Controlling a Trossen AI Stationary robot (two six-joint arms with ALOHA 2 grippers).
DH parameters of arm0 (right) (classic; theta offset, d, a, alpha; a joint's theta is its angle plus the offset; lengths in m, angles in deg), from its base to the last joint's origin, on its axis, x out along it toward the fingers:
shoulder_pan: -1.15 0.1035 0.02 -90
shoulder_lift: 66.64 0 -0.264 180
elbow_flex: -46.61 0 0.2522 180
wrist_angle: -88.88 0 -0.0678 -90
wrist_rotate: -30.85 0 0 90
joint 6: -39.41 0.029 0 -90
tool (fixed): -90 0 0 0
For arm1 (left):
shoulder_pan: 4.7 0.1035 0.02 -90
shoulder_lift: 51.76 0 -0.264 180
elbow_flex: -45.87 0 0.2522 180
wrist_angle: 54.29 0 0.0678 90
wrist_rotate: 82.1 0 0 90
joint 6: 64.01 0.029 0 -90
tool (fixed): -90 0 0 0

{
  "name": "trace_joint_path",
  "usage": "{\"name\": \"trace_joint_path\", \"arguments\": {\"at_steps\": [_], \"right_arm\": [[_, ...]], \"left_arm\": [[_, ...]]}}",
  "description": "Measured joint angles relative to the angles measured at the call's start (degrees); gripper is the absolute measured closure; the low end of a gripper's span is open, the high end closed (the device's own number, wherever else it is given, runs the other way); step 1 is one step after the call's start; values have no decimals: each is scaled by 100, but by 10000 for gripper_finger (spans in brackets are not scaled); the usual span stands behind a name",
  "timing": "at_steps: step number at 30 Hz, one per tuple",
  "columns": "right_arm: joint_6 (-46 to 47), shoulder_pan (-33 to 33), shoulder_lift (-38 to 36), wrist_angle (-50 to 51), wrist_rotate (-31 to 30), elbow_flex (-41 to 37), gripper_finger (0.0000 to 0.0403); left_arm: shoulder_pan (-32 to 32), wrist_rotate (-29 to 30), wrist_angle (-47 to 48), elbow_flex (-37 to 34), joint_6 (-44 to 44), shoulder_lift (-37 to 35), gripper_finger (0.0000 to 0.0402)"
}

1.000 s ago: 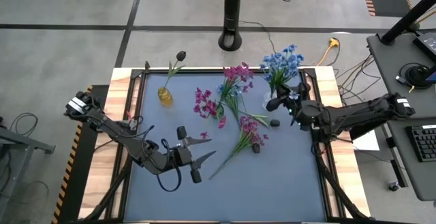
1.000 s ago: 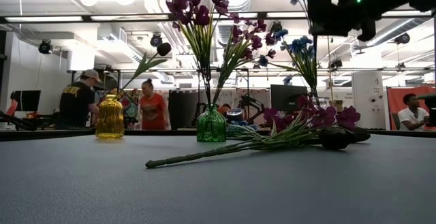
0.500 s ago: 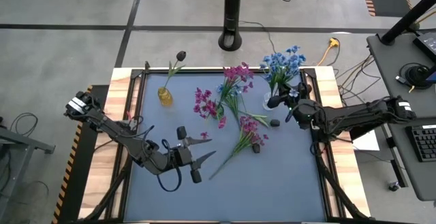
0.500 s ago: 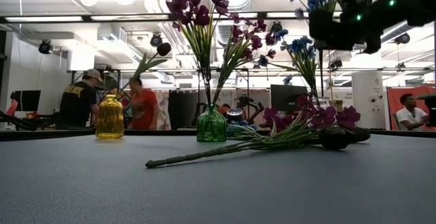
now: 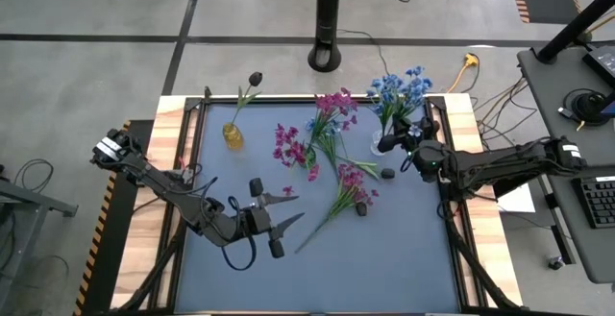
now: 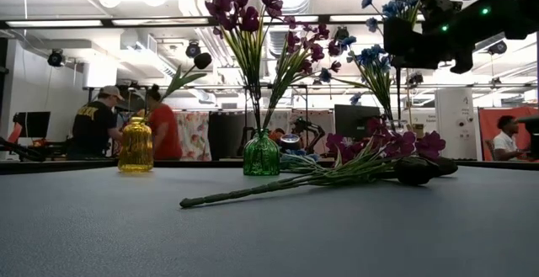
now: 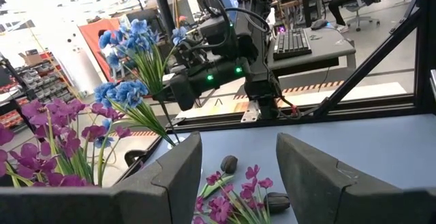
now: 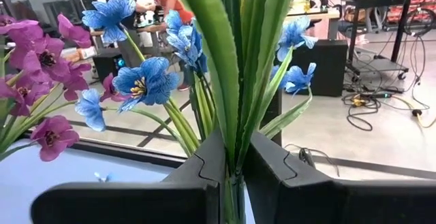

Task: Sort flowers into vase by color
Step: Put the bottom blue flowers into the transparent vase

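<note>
Holding a blue flower sprig (image 8: 235, 60) above the far right vase, the right gripper (image 8: 230, 173) is clenched on its stem.

Nearest the green vase (image 6: 261, 155) lies a pink sprig (image 5: 346, 196) flat on the mat, with dark buds (image 5: 386, 173) beside it, all unsorted. The left gripper (image 5: 272, 225) waits near the front, fingers apart and empty. Farther back, the green vase holds pink flowers and the yellow vase (image 5: 233, 135), to its left, one dark bud. By my judgement, sorting is over halfway.
</note>
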Motion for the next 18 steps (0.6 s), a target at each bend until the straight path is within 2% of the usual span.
{"name": "trace_joint_path", "arguments": {"at_steps": [7,18], "right_arm": [[190,0,58,14,44,-10,359],[244,2,73,74,44,-16,263]], "left_arm": [[9,0,-3,0,0,0,228],[9,0,-4,0,0,0,228]]}}
